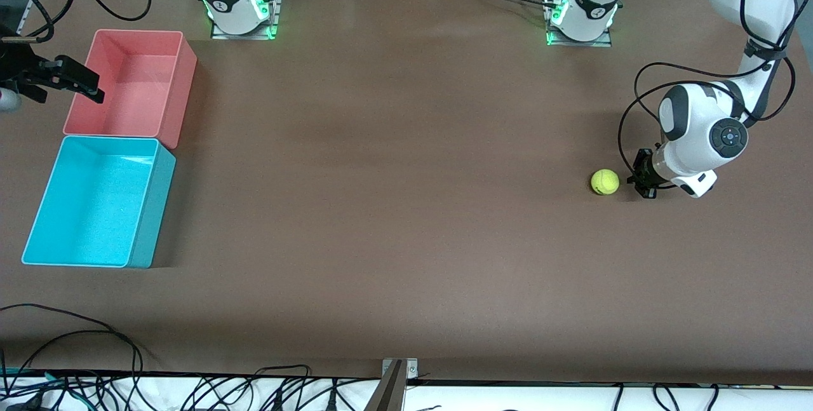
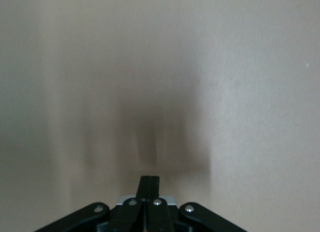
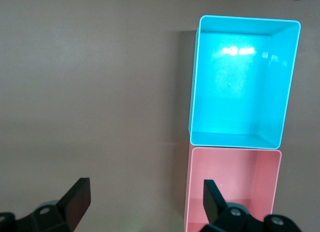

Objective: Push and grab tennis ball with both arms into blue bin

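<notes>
Front view: tennis ball (image 1: 604, 181) right of centre on surface, just beside left gripper (image 1: 643, 177), fingers closed, empty. Right gripper (image 1: 76, 84) upper left, fingers open, waiting. Blue bin (image 1: 143, 233) empty; push not done.

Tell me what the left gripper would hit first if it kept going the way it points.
Most likely the table top. The left gripper, fingers shut and low by the table, points almost straight down at the table top, with a small gap between them, though its exact height is unclear.
</notes>
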Robot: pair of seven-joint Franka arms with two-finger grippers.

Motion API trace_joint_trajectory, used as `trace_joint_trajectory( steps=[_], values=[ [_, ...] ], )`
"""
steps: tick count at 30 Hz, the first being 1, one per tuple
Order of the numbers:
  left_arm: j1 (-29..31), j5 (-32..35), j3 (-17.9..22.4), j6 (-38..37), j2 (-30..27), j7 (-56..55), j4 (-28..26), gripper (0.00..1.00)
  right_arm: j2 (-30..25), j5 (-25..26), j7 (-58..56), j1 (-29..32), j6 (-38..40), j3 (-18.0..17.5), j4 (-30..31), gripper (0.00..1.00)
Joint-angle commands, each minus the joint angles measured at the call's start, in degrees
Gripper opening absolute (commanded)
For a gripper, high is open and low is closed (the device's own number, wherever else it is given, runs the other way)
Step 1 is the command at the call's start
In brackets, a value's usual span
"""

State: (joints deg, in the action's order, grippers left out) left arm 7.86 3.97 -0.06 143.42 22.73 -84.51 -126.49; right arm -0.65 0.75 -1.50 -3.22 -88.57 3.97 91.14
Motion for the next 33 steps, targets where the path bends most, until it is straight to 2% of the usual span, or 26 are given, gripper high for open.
trace_joint_trajectory(
  steps=[1,9,17,22,30,33],
  values=[
    [4.35,6.48,-0.47,0.81,0.12,-0.74,0.02,0.0,-0.32,-0.49,0.27,0.05,0.59,0.07,-0.26,1.0],
    [7.52,11.32,-0.55,0.98,0.65,-0.65,0.64,0.0,-0.32,-0.49,0.27,0.05,0.59,0.07,-0.26,1.0],
    [6.73,11.5,-1.25,1.51,0.56,-4.24,0.11,0.0,-0.32,-0.49,0.27,0.05,0.59,0.07,-0.26,1.0],
    [6.29,11.5,-5.03,1.25,0.39,-11.97,-0.85,0.0,-0.32,-0.49,0.27,0.05,0.59,0.07,-0.26,1.0],
    [6.29,11.59,-16.89,-2.53,-0.58,-29.03,-1.91,0.0,-0.32,-0.49,0.27,0.05,0.59,0.07,-0.26,1.0],
    [6.29,11.59,-19.27,-4.54,-0.84,-31.24,-1.65,0.0,-0.32,-0.49,0.27,0.05,0.59,0.07,-0.26,1.0]
  ],
)
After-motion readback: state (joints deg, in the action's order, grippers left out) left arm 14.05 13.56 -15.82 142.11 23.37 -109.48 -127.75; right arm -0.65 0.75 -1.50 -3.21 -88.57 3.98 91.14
